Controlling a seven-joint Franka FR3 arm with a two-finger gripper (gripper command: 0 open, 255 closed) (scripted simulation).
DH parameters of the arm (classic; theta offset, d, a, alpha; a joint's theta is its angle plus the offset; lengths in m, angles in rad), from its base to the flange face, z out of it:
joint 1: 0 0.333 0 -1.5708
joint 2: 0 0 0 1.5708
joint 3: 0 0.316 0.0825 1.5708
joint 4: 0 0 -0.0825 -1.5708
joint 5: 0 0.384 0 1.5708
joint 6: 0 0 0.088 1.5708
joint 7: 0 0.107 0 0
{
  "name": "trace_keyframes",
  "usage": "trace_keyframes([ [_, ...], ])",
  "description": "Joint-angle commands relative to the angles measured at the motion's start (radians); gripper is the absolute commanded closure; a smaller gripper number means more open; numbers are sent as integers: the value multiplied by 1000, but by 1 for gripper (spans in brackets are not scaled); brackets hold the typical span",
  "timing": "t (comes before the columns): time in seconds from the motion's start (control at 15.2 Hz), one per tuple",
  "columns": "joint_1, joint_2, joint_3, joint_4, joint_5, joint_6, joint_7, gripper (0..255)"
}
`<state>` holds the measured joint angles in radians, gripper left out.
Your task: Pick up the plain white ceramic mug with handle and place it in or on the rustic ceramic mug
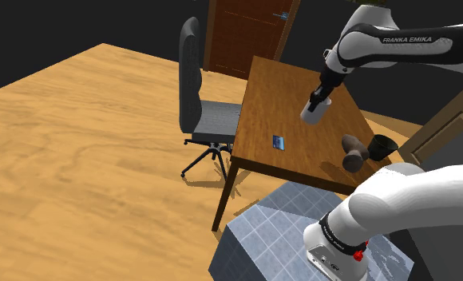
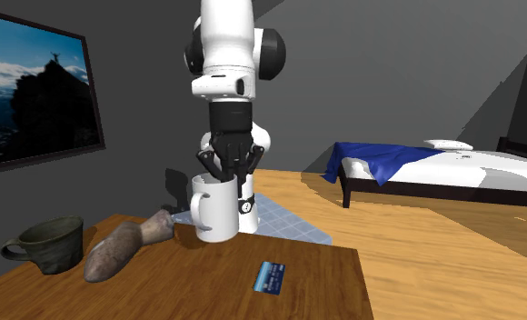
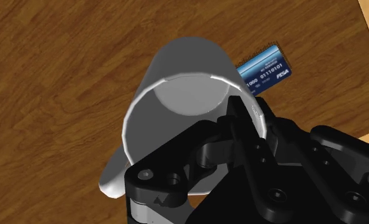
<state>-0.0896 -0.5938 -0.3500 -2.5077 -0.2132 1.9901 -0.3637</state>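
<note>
My black gripper is shut on the rim of the plain white mug, which hangs upright above the wooden table. In the second exterior view the gripper reaches down into the mug, whose handle faces that view's left. In the wrist view the gripper pinches the wall of the mug, one finger inside and one outside. The rustic mug is dark grey-green and stands on the table at the second exterior view's far left; in the shoulder view this rustic mug is near the table's right corner.
A brown lumpy object lies between the two mugs, seen too. A blue card lies near the table edge. A grey office chair stands by the table, a bed farther off.
</note>
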Motion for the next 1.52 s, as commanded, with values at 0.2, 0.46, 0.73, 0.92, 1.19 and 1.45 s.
trace_keyframes([
  [0.2,2,-15,12,59,8,-74,-2,255],
  [0.46,5,-19,19,100,14,-119,-3,255],
  [0.73,-41,-62,-49,95,-33,-146,-92,255],
  [0.92,-73,-82,-103,104,-67,-165,-162,255],
  [1.19,-109,-92,-179,132,-110,-185,-258,255],
  [1.45,-136,-84,-261,176,-146,-200,-357,255],
])
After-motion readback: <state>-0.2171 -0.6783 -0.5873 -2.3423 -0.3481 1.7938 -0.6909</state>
